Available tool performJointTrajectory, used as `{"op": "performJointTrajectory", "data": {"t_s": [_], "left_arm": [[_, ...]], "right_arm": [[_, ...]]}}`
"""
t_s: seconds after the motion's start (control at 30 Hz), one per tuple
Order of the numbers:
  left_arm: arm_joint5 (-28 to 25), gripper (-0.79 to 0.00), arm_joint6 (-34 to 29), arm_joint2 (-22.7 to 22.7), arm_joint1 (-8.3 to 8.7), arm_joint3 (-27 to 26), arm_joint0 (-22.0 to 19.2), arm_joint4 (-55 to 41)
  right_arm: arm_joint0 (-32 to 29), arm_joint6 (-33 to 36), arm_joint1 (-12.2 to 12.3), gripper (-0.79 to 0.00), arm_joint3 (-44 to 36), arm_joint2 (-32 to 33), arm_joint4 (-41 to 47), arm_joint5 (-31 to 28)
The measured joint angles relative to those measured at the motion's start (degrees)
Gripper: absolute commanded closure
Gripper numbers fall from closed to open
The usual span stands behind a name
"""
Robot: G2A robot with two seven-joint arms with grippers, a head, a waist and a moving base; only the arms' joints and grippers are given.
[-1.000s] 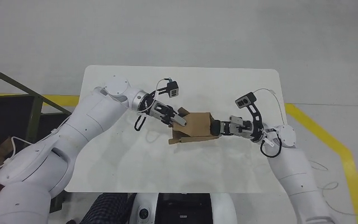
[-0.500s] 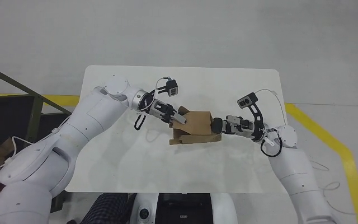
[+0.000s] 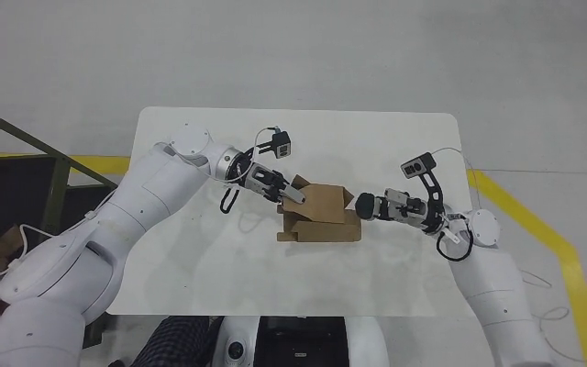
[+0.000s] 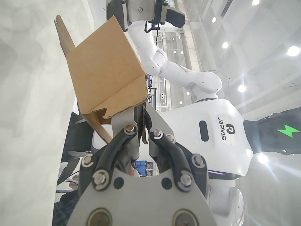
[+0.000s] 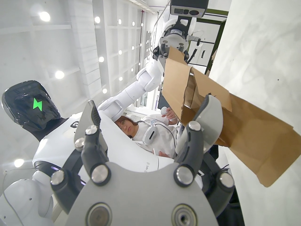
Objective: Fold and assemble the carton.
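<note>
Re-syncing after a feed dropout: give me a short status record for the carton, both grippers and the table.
carton: brown cardboard, partly opened into a box, end flaps loose, held above the table by the left gripper
left gripper: shut on a flap at one end of the carton
right gripper: open, at the carton's opposite end, gripping nothing
table: white, carton above its middle
assembly: not yet finished

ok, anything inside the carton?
Through the carton's open end, only bare cardboard walls show. The deeper part is hidden by a finger of the right gripper.
</note>
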Motion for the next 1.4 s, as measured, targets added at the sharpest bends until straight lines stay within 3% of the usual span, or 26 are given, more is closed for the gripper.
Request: {"op": "performJointTrajectory", "data": {"t_s": [0.33, 0.9, 1.4], "left_arm": [[0.0, 0.000, 0.0, 0.1, -0.17, 0.0, 0.3, 0.3], [0.0, 0.000, 0.0, 0.4, 0.07, -1.1, 0.5, 0.3], [0.0, 0.000, 0.0, 0.0, 0.17, -1.2, 0.7, 0.5]], "right_arm": [[-0.7, -0.2, 0.2, -0.763, -4.7, -1.4, -1.2, -0.2], [3.9, 0.2, 0.1, -0.782, 0.2, -4.8, -1.9, 0.2], [4.6, 2.0, -0.8, -0.554, 3.3, -9.1, 3.4, 2.0]]}}
